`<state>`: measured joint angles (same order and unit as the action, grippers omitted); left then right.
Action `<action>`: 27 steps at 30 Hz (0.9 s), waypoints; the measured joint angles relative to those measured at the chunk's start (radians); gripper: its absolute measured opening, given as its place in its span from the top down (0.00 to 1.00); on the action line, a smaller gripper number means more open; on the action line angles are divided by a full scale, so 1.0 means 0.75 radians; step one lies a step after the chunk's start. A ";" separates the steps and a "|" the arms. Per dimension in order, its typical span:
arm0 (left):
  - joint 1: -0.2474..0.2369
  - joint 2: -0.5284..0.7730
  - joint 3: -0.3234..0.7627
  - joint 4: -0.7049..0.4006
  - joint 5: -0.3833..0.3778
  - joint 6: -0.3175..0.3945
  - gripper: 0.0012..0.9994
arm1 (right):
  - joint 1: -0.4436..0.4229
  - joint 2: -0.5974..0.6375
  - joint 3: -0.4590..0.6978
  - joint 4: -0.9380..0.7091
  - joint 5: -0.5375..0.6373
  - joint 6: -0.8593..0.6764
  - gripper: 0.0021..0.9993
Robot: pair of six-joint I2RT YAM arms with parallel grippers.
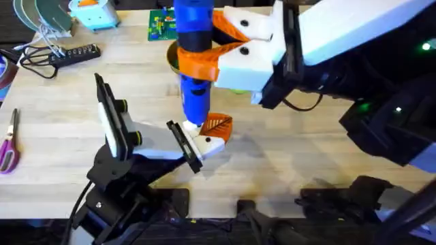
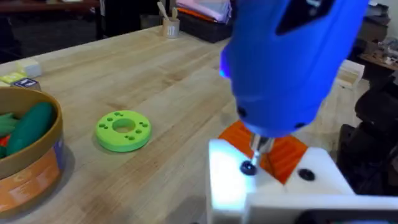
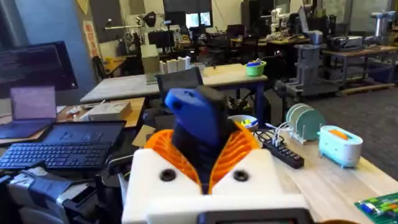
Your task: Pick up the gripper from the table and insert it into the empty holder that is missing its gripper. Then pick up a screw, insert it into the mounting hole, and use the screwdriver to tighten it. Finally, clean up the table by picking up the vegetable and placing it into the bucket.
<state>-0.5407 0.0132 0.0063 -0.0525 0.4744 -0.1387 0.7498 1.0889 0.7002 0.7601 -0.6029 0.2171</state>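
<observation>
Your screwdriver (image 1: 194,61) is the blue pen-shaped one, smooth plastic body, standing upright over the middle of the table. Its thin metal bit (image 2: 256,149) comes down onto a small dark screw (image 2: 248,167) seated in the flat white plastic of the holder (image 2: 273,186). The orange ribbed gripper (image 1: 216,126) sits in that holder, wedge-shaped, just behind the bit.

The right gripper (image 1: 221,47) is clamped round the screwdriver's barrel; its orange ribbed pads (image 3: 239,149) hug the blue body on both sides, with white blocky finger bases (image 3: 205,183) below them. The right arm reaches in from the table's right edge.

The left gripper (image 1: 197,146) lies low on the table near the front edge, with the white holder and orange wedge at its tip under the screwdriver. Its fingers are closed.

In the left wrist view, the round orange-brown bucket (image 2: 37,168) has green toy vegetables (image 2: 28,124) inside. A flat lime-green disc (image 2: 123,130) with holes lies just beside the bucket on the pale wood-grain table (image 2: 155,74).

At the left edge of the table lie purple-handled scissors (image 1: 8,146). A black power strip (image 1: 75,53) sits near the far left corner.
</observation>
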 joint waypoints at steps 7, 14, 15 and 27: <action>0.000 0.000 0.000 0.000 0.000 0.000 0.99 | 0.000 -0.001 0.000 0.001 -0.001 -0.033 0.98; 0.000 0.000 0.000 0.000 0.000 0.000 0.99 | 0.000 -0.001 0.000 -0.003 -0.001 -0.042 0.98; 0.000 0.000 0.000 0.000 0.000 0.001 0.99 | 0.000 0.000 0.000 -0.007 -0.001 -0.042 0.98; 0.000 0.000 0.000 0.000 0.000 0.000 0.99 | 0.000 0.029 0.001 -0.006 0.001 -0.042 0.98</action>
<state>-0.5407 0.0132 0.0063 -0.0525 0.4744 -0.1387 0.7498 1.1108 0.7006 0.7556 -0.6025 0.1857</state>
